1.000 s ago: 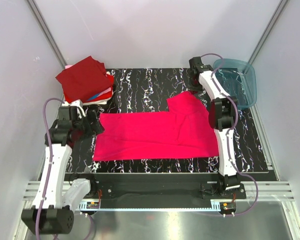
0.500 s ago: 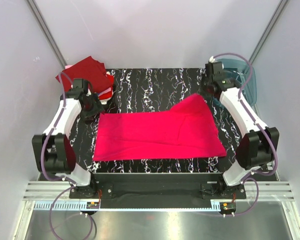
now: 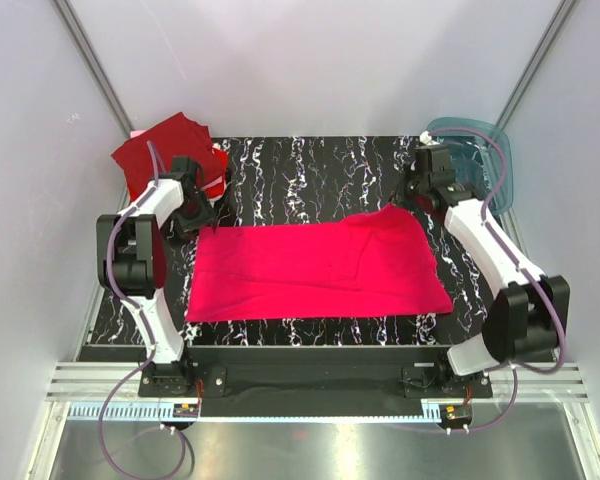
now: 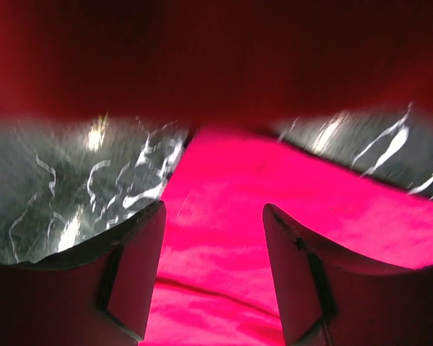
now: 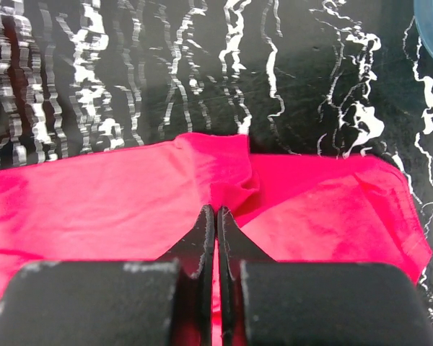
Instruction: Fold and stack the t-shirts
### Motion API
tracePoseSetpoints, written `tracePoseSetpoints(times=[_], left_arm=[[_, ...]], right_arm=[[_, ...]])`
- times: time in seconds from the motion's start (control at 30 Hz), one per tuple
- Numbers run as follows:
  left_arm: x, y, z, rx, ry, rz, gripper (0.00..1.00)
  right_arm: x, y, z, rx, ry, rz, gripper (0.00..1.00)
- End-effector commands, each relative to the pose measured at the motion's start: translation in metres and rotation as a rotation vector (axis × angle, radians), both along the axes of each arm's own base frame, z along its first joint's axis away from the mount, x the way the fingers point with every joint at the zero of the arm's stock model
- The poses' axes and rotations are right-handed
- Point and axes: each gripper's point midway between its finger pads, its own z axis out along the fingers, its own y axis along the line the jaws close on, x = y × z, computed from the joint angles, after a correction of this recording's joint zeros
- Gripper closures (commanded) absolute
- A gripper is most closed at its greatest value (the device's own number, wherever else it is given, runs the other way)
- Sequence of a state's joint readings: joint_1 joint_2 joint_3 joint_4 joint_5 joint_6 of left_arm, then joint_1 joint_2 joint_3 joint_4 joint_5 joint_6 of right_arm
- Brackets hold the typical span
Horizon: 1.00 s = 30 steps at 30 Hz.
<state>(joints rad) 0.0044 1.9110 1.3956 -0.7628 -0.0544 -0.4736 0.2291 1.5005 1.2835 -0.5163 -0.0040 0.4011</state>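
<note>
step: fold shirt (image 3: 320, 270) | right gripper (image 5: 216, 213): pinching far-right hem | left gripper (image 4: 213, 216): parted over far-left corner, seat deep before closing

Pink t-shirt (image 3: 310, 270), folded stack (image 3: 165, 150) on marbled table (image 3: 310, 165)

Pink on black marble
The magenta-pink t-shirt (image 3: 315, 270) was plain; the worktop (image 3: 310, 170) black with white veining; the folded t-shirt (image 3: 160, 150) dark red; the bin (image 3: 495, 165) translucent teal.
</note>
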Motion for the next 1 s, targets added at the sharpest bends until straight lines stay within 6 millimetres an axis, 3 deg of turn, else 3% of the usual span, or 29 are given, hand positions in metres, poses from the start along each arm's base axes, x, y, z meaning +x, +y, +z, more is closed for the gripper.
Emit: tracePoseSetpoints(times=[0.0, 0.13, 0.27, 0.4, 0.6, 0.77, 0.87, 0.97], left_arm=[[0.034, 0.009, 0.017, 0.042, -0.096, 0.041, 0.38], [0.039, 0.013, 0.007, 0.063, -0.080, 0.053, 0.37], [0.035, 0.007, -0.018, 0.105, -0.031, 0.032, 0.39], [0.032, 0.004, -0.032, 0.107, -0.003, 0.029, 0.43], [0.034, 0.004, -0.038, 0.129, 0.004, 0.024, 0.62], [0.035, 0.006, -0.035, 0.139, 0.018, 0.017, 0.90], [0.034, 0.007, -0.025, 0.150, 0.001, 0.017, 1.00], [0.033, 0.005, -0.009, 0.158, -0.030, 0.013, 1.00]], right_arm=[[-0.006, 0.007, 0.046, 0.071, -0.150, 0.025, 1.00], [-0.018, 0.003, 0.059, 0.073, -0.181, 0.025, 1.00], [-0.030, 0.001, 0.071, 0.086, -0.213, 0.022, 1.00], [-0.037, -0.001, 0.070, 0.087, -0.211, 0.017, 1.00], [-0.042, -0.002, 0.060, 0.081, -0.192, 0.020, 1.00], [-0.042, -0.003, 0.057, 0.074, -0.186, 0.020, 1.00], [-0.040, -0.003, 0.059, 0.066, -0.186, 0.024, 1.00], [-0.032, -0.004, 0.074, 0.044, -0.215, 0.036, 1.00]])
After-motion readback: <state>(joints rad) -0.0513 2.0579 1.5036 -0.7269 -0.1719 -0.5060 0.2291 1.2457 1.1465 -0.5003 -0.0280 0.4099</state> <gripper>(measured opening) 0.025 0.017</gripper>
